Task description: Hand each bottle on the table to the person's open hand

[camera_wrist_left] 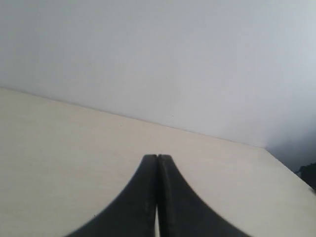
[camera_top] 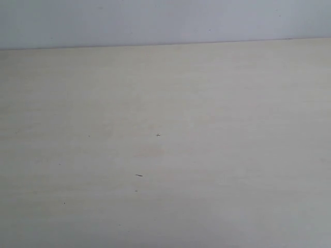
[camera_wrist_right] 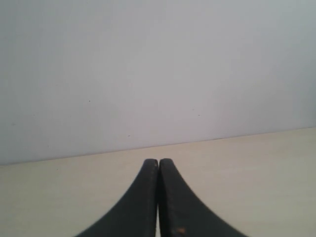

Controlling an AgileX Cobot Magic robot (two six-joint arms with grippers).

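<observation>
The pale beige wood-grain table (camera_top: 207, 155) fills the exterior view, with a few tiny dark specks (camera_top: 158, 135) on it. No bottle and no hand show in any view. Neither arm appears in the exterior view. In the left wrist view my left gripper (camera_wrist_left: 157, 157) is shut, its black fingers pressed together with nothing between them, above the table (camera_wrist_left: 59, 158). In the right wrist view my right gripper (camera_wrist_right: 158, 161) is likewise shut and empty over the table (camera_wrist_right: 256, 168).
A plain pale grey wall (camera_top: 155, 20) rises behind the table's far edge. In the left wrist view the table's corner (camera_wrist_left: 266, 149) shows, with a dark object (camera_wrist_left: 308, 174) beyond the side edge.
</observation>
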